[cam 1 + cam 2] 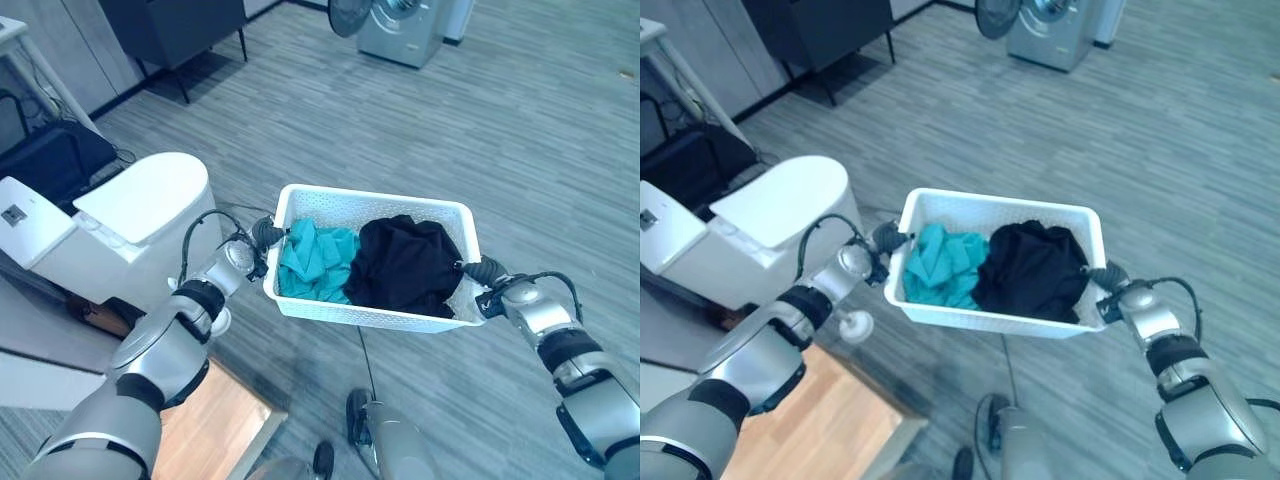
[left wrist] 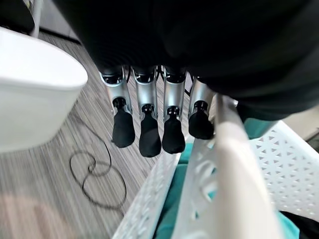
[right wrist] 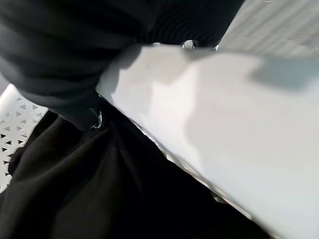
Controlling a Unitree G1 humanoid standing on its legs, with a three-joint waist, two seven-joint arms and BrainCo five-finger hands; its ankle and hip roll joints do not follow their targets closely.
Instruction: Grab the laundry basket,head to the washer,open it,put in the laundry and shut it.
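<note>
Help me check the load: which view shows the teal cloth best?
The left eye view: the teal cloth lies uncovered in the basket beside the black garment. The right eye view matches; the left wrist view catches slivers behind the basket wall.

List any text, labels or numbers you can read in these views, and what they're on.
None can be read.
Small dark panel on the white appliance: too small to read.
Washer front: no legible marking.
Laundry basket, teal cloth, black garment: no print seen.
</note>
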